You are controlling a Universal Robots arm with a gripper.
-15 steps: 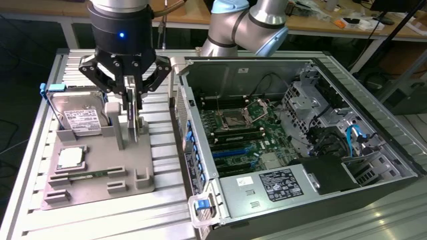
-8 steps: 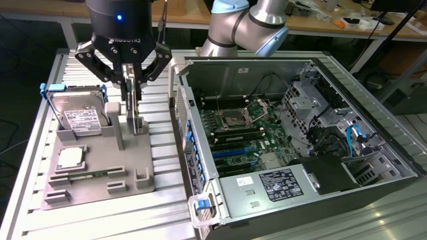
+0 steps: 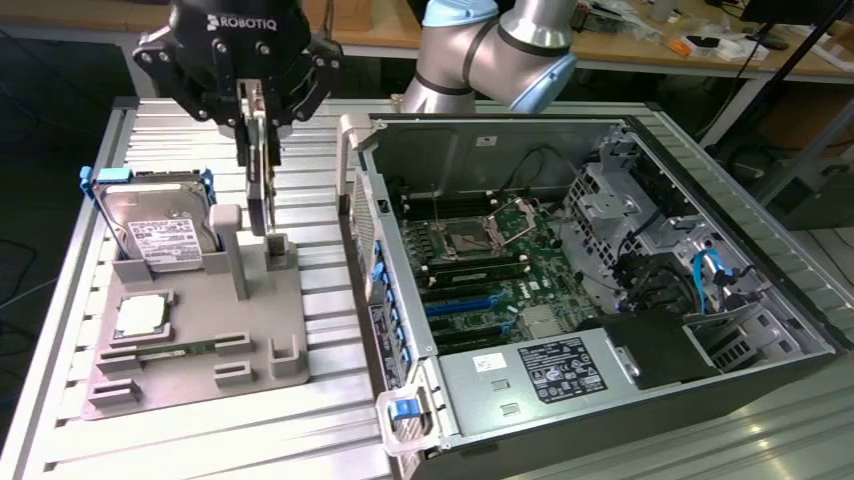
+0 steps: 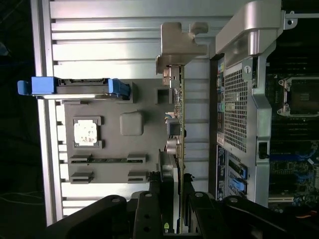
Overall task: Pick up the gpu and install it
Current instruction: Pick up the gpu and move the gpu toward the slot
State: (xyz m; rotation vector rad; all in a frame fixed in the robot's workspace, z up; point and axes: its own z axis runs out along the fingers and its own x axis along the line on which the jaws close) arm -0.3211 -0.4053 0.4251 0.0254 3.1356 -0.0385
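A ribbed aluminium table [image 3: 187, 440] stands before a cluttered wooden workbench [image 3: 627, 50], dark floor [image 3: 40, 200] alongside.

Setting: robotics lab, electronics workshop. You have: ribbed aluminium worktop [image 3: 160, 440]; open dark metal desktop computer case [image 3: 454, 150], green motherboard [image 3: 494, 260] bared; grey moulded parts fixture [image 3: 200, 365]; black ROBOTIQ-marked tool [image 3: 258, 150] on silver-and-blue jointed arm [image 3: 494, 50]; cluttered wooden benches [image 3: 614, 50] behind.

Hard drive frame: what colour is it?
Blue; the hard drive frame shows best in the wrist view.
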